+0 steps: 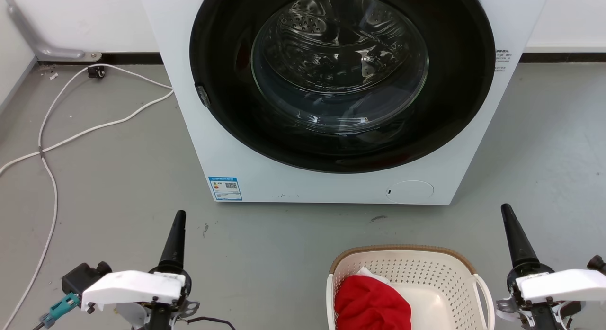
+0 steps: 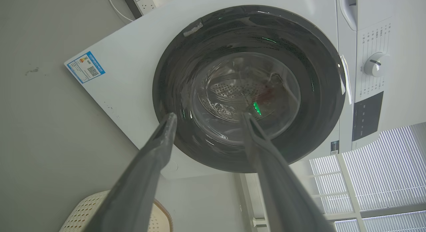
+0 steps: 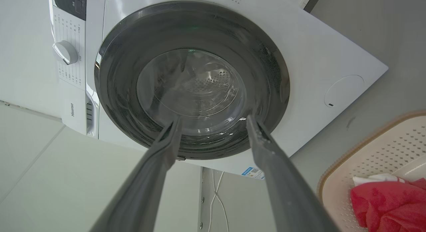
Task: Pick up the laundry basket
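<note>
The laundry basket (image 1: 407, 267), cream perforated plastic with a brown woven-look rim, stands on the grey floor at the bottom of the head view, just right of centre. A red cloth (image 1: 371, 305) and something white lie inside it. My left gripper (image 1: 179, 214) hovers well to the basket's left and my right gripper (image 1: 506, 209) just past its right handle; neither touches it. The left wrist view has its fingers (image 2: 209, 116) spread, with a basket corner (image 2: 77, 212) at lower left. In the right wrist view the gripper (image 3: 214, 119) is open too, the basket (image 3: 382, 148) at lower right.
A white front-loading washing machine (image 1: 265, 169) with a closed dark round door stands right behind the basket. White cables (image 1: 52, 145) trail over the floor at the left, near the wall and a grey pipe (image 1: 42, 46). Bare floor lies between basket and machine.
</note>
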`<state>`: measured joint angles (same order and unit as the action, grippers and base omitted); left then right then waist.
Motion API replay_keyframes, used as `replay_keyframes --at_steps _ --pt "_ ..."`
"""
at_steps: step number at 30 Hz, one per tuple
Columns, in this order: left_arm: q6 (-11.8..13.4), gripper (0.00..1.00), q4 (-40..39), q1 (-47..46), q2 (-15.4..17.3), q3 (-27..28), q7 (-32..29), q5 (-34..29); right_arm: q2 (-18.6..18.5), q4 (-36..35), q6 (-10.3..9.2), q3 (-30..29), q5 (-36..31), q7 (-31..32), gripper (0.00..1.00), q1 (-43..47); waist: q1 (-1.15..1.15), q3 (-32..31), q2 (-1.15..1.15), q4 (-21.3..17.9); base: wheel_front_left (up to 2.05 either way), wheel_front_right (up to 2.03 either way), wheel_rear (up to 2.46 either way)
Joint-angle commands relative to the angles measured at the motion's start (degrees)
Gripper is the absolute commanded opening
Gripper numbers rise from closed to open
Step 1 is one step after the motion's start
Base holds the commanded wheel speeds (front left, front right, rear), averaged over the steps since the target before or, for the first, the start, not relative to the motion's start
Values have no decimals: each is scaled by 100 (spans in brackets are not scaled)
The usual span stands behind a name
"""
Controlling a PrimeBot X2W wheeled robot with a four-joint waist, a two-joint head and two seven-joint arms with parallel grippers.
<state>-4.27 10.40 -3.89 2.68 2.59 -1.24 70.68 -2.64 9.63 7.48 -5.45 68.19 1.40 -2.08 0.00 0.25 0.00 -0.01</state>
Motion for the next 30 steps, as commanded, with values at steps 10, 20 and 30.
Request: replay_keyframes --at_steps 10,20,30 --pt "278 100 -305 56 16 -278 317 -1376 -16 -475 1 145 -1667 -324 100 143 0 -14 0 -4 0 0 0" --pt "377 100 -479 142 18 -386 520 -2217 -18 -691 1 126 -2503 -529 100 273 0 -25 0 -3 0 0 0" --pt "418 100 -614 223 19 -512 708 -3032 -21 -867 1 200 -3325 -718 100 415 0 -51 0 -2 0 0 0"
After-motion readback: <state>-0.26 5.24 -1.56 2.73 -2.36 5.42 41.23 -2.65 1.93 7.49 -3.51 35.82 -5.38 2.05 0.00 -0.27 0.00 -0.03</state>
